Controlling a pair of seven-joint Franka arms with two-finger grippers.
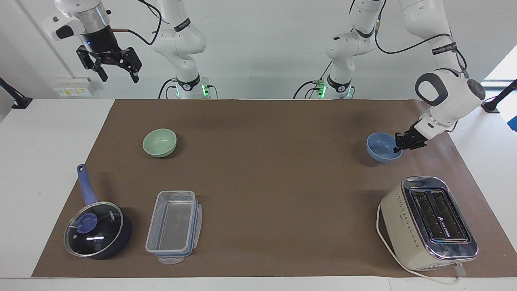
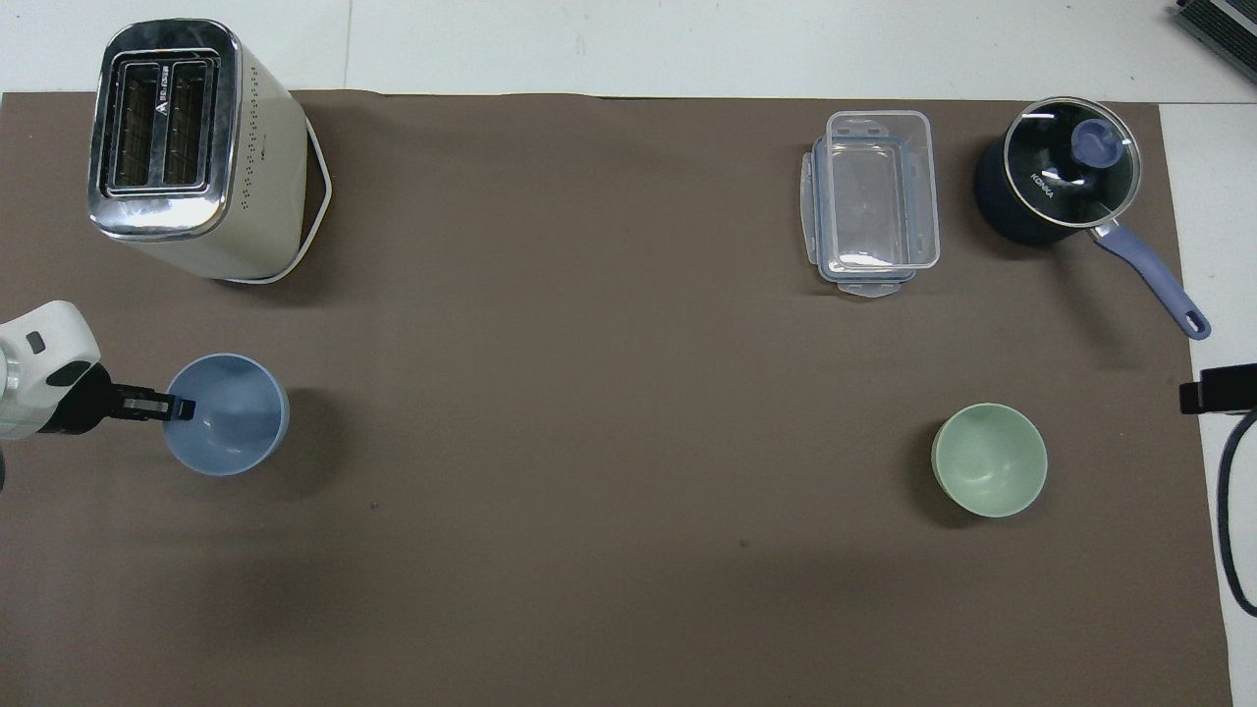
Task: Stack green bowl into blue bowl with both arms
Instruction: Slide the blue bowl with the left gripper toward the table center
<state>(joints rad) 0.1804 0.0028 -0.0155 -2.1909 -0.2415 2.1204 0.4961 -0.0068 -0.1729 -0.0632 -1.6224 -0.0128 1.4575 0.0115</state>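
The blue bowl hangs a little above the brown mat at the left arm's end of the table, upright. My left gripper is shut on its rim, on the side toward the table's end. The green bowl stands upright on the mat at the right arm's end. My right gripper waits open and empty, raised high over the table's edge by the robots' end; only its tip shows in the overhead view.
A cream toaster stands farther from the robots than the blue bowl. A clear plastic container and a lidded dark blue saucepan stand farther out than the green bowl.
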